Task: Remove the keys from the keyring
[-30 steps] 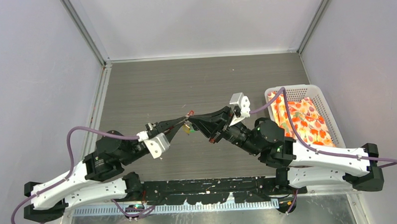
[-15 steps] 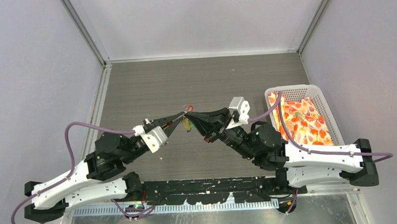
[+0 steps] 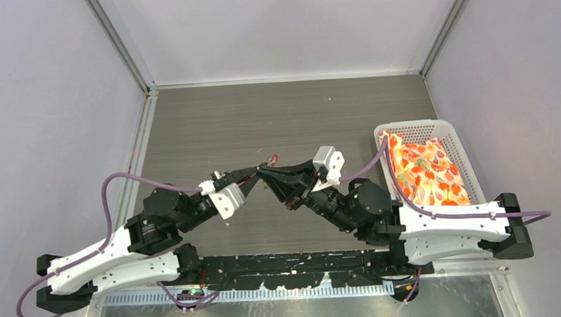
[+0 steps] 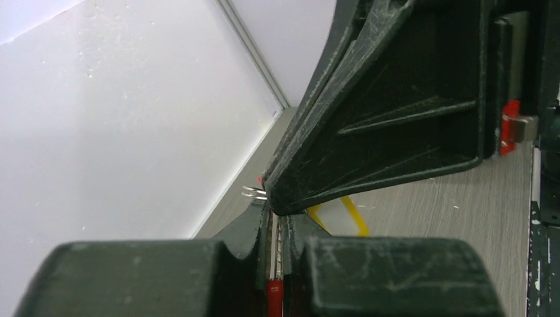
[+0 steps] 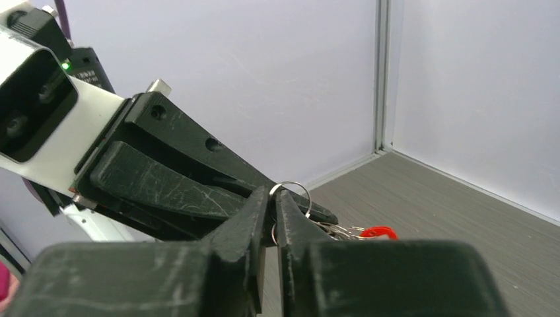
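Where the two arms meet above the middle of the table (image 3: 262, 110), slightly toward its near edge, the keyring (image 5: 289, 183) is held off the surface between both grippers. The left gripper (image 4: 277, 224) is seen nearly closed, and a thin grey strip with a short red stretch is pinched between its fingers. The right gripper (image 5: 273, 198) is likewise drawn narrow, with the thin metal loop clamped at its tips and standing up above them. The keys (image 5: 343, 230) are bunched just beyond the tips, with a red tag (image 5: 378, 232) at their far end; a yellow tag (image 4: 337, 214) is seen hanging below the right gripper. A white basket (image 3: 410, 123) holding an orange patterned cloth (image 3: 426, 167) is placed against the right edge.
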### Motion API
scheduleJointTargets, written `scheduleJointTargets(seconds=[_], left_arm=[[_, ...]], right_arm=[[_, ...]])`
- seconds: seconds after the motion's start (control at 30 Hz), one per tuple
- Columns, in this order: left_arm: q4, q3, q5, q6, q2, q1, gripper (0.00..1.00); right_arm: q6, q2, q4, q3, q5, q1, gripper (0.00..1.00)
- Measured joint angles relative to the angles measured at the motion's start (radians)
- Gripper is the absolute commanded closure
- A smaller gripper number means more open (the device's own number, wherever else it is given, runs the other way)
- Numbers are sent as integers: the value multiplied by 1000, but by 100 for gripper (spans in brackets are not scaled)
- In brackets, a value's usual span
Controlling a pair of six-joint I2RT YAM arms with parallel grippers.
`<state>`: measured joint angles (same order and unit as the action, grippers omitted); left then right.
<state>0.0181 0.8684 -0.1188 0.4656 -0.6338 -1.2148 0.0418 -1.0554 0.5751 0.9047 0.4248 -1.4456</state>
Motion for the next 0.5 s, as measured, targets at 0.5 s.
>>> scheduleJointTargets(seconds=[0.5], left_arm=[[93, 35, 18, 180, 39, -3, 100]], right_arm=[[-118, 163, -324, -24, -23, -4, 53]])
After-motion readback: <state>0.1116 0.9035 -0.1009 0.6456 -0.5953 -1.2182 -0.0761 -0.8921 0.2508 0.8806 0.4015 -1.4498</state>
